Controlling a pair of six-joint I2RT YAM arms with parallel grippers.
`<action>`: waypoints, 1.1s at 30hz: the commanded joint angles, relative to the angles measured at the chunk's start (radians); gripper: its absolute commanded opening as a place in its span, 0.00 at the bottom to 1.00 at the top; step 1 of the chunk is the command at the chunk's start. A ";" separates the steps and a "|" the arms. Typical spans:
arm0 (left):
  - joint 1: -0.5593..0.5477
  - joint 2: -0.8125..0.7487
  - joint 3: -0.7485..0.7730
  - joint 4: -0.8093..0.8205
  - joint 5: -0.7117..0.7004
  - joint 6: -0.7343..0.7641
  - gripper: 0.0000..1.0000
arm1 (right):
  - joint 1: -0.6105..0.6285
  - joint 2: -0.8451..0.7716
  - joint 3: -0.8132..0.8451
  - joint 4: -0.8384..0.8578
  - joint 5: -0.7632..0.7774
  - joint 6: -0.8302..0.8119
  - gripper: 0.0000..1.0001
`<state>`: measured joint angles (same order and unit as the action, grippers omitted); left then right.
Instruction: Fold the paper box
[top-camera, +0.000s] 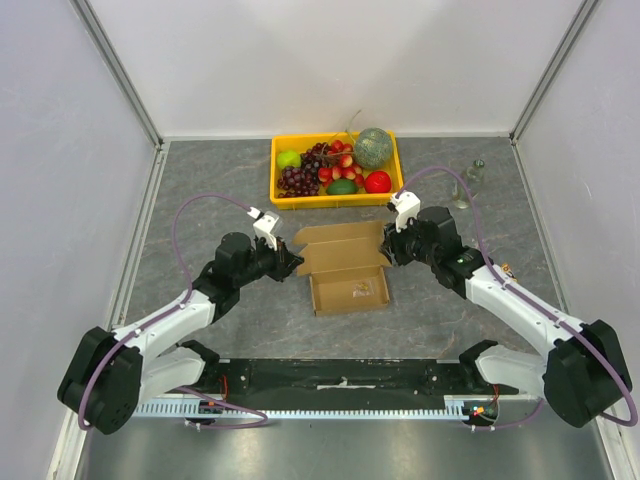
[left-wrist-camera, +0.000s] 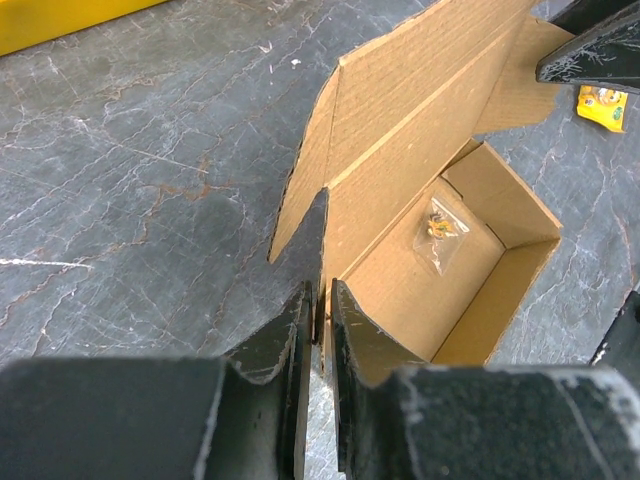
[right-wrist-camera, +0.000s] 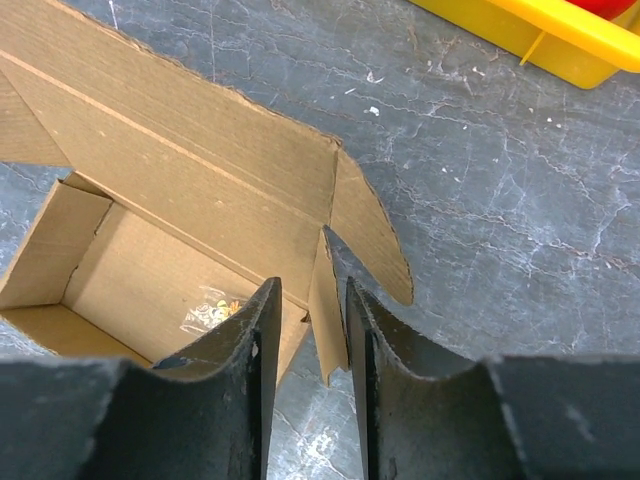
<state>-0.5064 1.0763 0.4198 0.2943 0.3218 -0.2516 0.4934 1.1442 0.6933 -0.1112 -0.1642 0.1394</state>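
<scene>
Grey stone-patterned worktop (top-camera: 200, 200) fills the top external view, enclosed by white walls (top-camera: 340, 60). A yellow crate (top-camera: 335, 203) loaded with fruit (top-camera: 340, 165) stands at the far centre. The paper box (top-camera: 345, 275) sits at the middle of the worktop, just in front of the crate. Its tray is formed and its lid panel is laid open toward the crate. A small plastic bag (top-camera: 362, 290) lies on the tray floor. The left end effector (top-camera: 293, 262) meets the box at its left rear corner. The right end effector (top-camera: 388, 248) meets it at the right rear corner.

Left wrist view: the left end effector (left-wrist-camera: 320, 300) is narrow, with its jaws pinched on the edge of an upright side flap of the paper box (left-wrist-camera: 420, 280). The open tray extends away from the fingers, and the plastic bag (left-wrist-camera: 440, 228) lies inside it. A corner of the yellow crate (left-wrist-camera: 60, 25) shows at the upper left.

Right wrist view: the right end effector (right-wrist-camera: 311, 287) straddles the opposite side flap of the paper box (right-wrist-camera: 140, 270). Its jaws stand partly apart, and a gap is visible between the flap and one finger, so the flap is not clamped. The plastic bag (right-wrist-camera: 210, 312) lies on the tray floor beside the fingers. The yellow crate (right-wrist-camera: 540, 30) crosses the upper right corner.
</scene>
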 joint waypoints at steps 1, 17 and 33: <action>-0.004 0.014 0.039 0.042 0.000 0.029 0.18 | -0.007 0.003 -0.006 0.041 -0.043 0.005 0.37; -0.067 -0.013 0.043 0.077 -0.130 -0.023 0.19 | -0.007 -0.057 -0.072 0.153 -0.028 0.126 0.14; -0.188 0.105 0.163 0.055 -0.317 -0.002 0.18 | 0.023 -0.086 -0.121 0.281 0.028 0.207 0.02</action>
<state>-0.6693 1.1549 0.5163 0.3153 0.0441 -0.2569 0.4911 1.0508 0.5758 0.0948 -0.1356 0.3229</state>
